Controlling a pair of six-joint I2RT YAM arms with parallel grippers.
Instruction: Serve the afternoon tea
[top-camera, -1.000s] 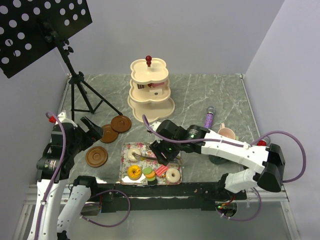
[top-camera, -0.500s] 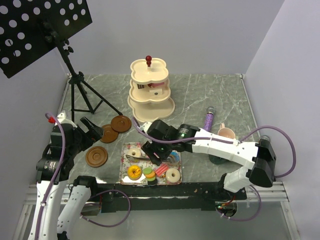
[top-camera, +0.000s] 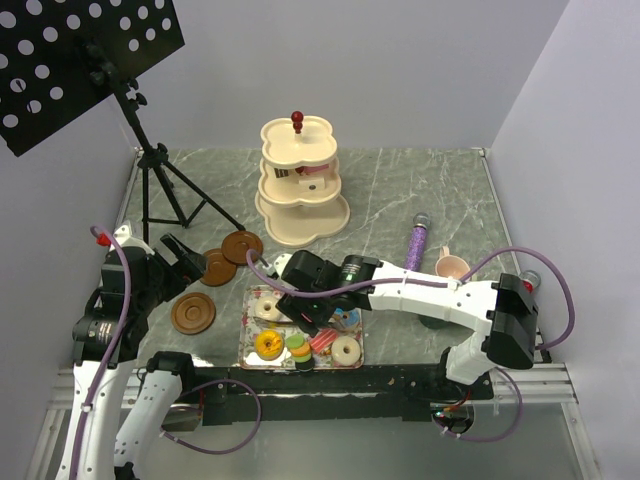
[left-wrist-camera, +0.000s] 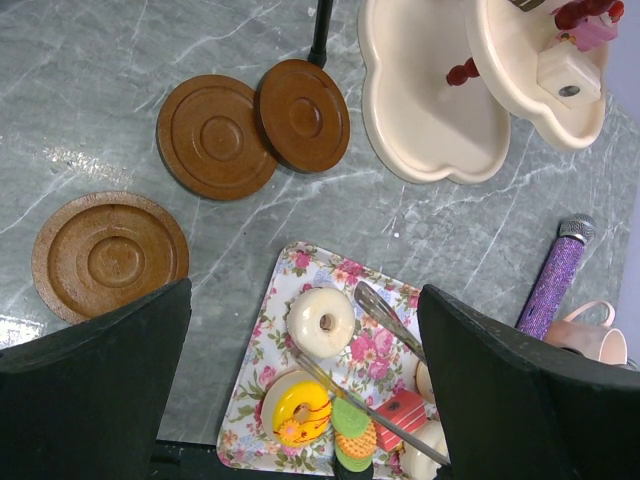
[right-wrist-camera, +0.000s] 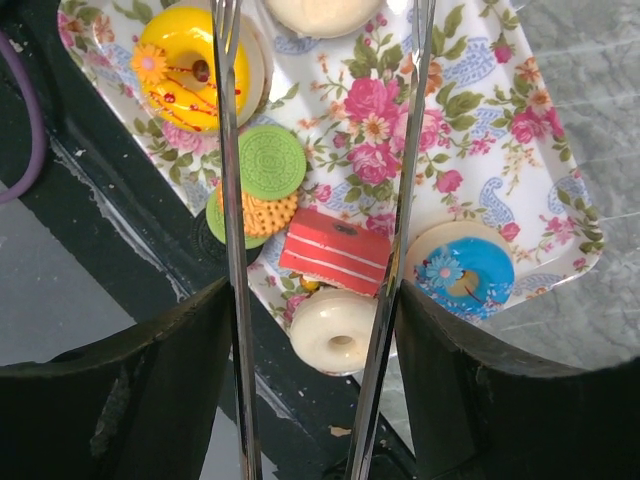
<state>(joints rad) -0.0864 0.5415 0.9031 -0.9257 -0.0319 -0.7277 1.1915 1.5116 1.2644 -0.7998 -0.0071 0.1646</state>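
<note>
Three saucers (left-wrist-camera: 110, 255), four doughnuts (right-wrist-camera: 192, 68); left fingers (left-wrist-camera: 90, 380) spread empty, right fingers (right-wrist-camera: 110, 400) grasp tongs (left-wrist-camera: 375, 303).

The cream 3-tier stand (top-camera: 302, 180) is set upright. 3 brown saucers (left-wrist-camera: 109, 255) are laid flat, 2 touching. Doughnuts (right-wrist-camera: 192, 68), a red cake slice (right-wrist-camera: 335, 252) and macarons (right-wrist-camera: 271, 161) are gathered on the floral tray (right-wrist-camera: 520, 130); the pink mug (top-camera: 452, 266) is set apart.

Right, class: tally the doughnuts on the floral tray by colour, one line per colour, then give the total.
Cream doughnuts: 2
Yellow doughnut: 1
Blue doughnut: 1
Total: 4
</note>
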